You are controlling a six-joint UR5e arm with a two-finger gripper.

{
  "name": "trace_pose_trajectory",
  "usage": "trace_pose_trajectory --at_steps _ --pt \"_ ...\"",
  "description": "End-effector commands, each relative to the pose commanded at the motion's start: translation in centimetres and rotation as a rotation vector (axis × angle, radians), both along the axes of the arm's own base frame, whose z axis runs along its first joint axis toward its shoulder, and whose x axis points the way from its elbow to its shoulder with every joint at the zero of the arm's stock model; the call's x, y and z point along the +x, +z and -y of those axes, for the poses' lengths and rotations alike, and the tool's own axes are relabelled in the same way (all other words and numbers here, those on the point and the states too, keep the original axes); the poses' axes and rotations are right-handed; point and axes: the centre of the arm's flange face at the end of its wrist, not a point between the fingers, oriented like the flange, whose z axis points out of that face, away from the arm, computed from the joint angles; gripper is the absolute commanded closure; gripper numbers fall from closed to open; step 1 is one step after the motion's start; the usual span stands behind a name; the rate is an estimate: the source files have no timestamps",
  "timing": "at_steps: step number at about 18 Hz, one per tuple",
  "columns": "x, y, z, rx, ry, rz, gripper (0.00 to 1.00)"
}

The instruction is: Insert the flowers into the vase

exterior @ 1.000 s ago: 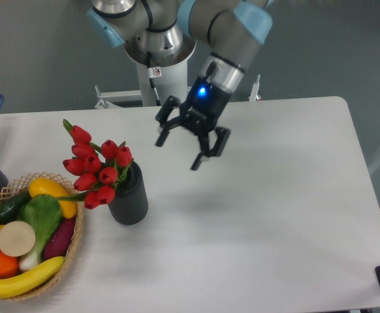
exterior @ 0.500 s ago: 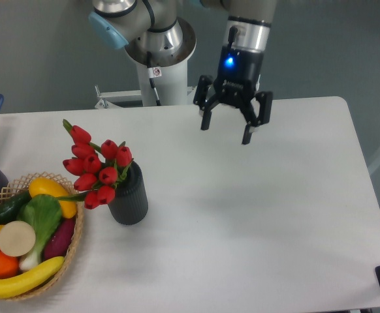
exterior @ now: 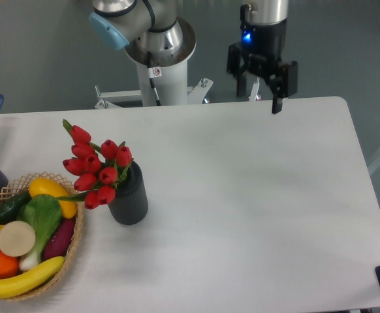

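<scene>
Tulips (exterior: 93, 168), red-budded with green stems, stand in the dark ribbed vase (exterior: 128, 197) on the left part of the white counter (exterior: 255, 208), their heads leaning left over the wicker basket (exterior: 72, 251) of fruit and vegetables just beside it. Well apart, at the far edge right of the robot's base, the gripper (exterior: 263, 91) hangs open and empty, a blue light glowing on it.

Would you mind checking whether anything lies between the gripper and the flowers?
Nothing visible does. The open gripper hangs over the table's far edge, with bare tabletop between it and the flowers, which already stand in the vase.
</scene>
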Motion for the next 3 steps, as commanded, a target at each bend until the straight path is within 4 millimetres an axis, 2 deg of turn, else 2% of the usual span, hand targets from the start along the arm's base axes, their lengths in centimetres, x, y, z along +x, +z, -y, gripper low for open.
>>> trace_pose_trajectory --at_steps 3 --pt "0.62 0.23 0.5 -0.002 -0.001 -0.001 0.0"
